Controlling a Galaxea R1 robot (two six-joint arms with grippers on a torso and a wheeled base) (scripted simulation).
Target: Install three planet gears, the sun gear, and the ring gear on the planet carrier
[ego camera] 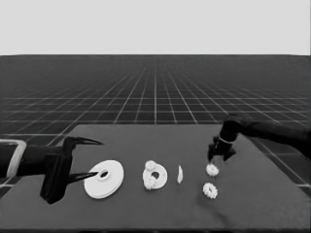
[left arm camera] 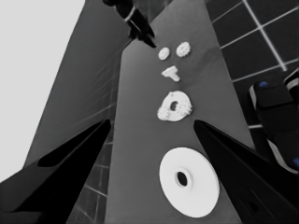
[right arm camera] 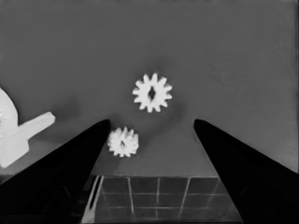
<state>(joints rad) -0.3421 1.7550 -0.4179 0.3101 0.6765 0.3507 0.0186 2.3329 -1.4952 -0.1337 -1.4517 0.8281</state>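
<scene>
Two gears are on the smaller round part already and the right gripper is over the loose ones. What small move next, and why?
Probably lower the right gripper straight down around the nearer-to-it loose gear. Its fingers are open and nothing is between them, and that gear lies on the table just below the tips, apart from the other loose gear. The smaller round part carries only two gears.

Larger round part [ego camera: 104,179] flat, smaller round part [ego camera: 155,175] right of it carrying two gears [ego camera: 150,165], two loose gears [ego camera: 210,190] farther right
</scene>
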